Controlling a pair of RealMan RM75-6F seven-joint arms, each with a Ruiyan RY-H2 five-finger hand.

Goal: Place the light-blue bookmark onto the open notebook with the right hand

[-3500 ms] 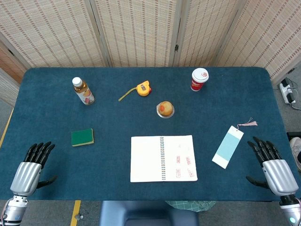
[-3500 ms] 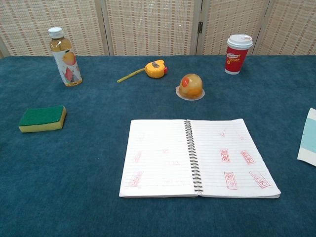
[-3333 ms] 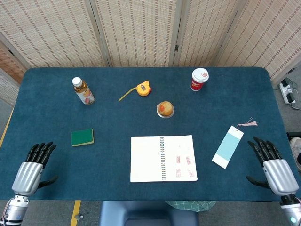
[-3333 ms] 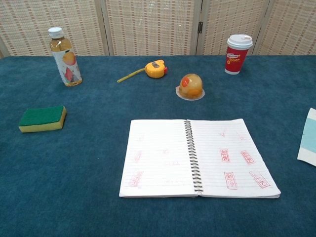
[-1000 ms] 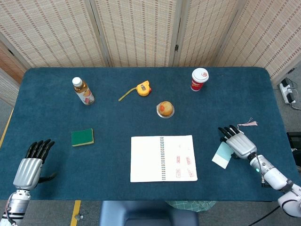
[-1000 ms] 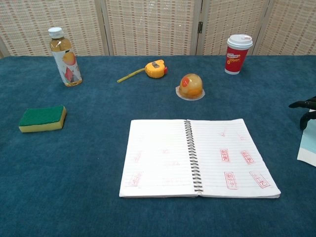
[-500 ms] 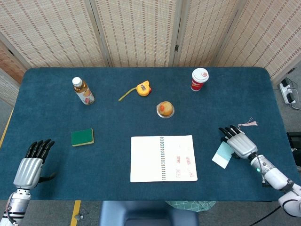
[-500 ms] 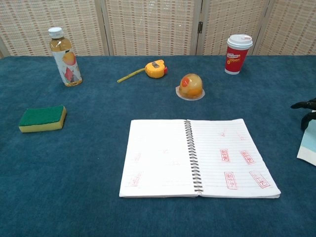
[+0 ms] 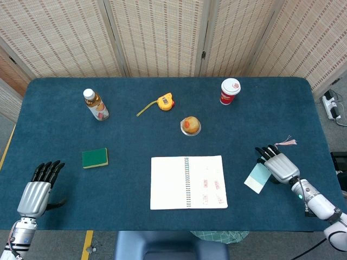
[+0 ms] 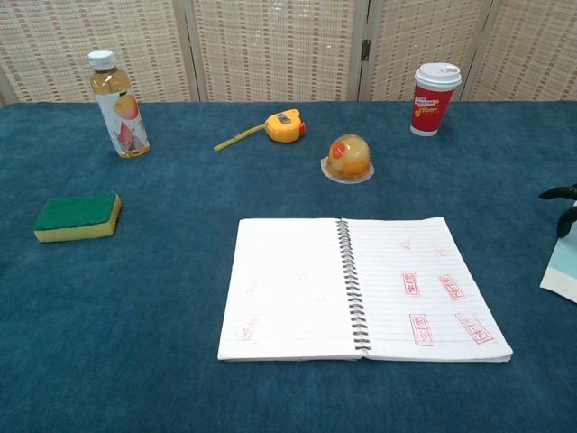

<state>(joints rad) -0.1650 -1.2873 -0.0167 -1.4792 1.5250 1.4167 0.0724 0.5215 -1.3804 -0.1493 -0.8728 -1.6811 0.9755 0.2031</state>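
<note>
Head view: right hand (image 9: 280, 166) sits palm-down over the upper part of the light-blue bookmark (image 9: 257, 179), fingers pointing up and away from the robot. Only the lower end of the strip shows below and left of the palm; the pink tassel (image 9: 286, 143) pokes out past the fingertips. Whether the fingers are clasping the strip or merely resting on it cannot be told from either view.

Bookmark lies flat on the blue surface (image 9: 135, 141), well right of the open notebook (image 9: 187, 182), not touching it. Long axis runs diagonally, tassel end farther from the robot and to the right, lower end nearer and toward the notebook. Hand lies across that axis.

Chest view: only dark fingertips (image 10: 561, 193) and one corner of the strip (image 10: 561, 271) at the right edge of frame.

Left hand (image 9: 35, 193) hovers at the near left corner, fingers apart, holding nothing, far from the bookmark. Right hand is clearly the nearer one.

Judgement: once a hold is secured, the carry goes leftward, toward the notebook's right page.
</note>
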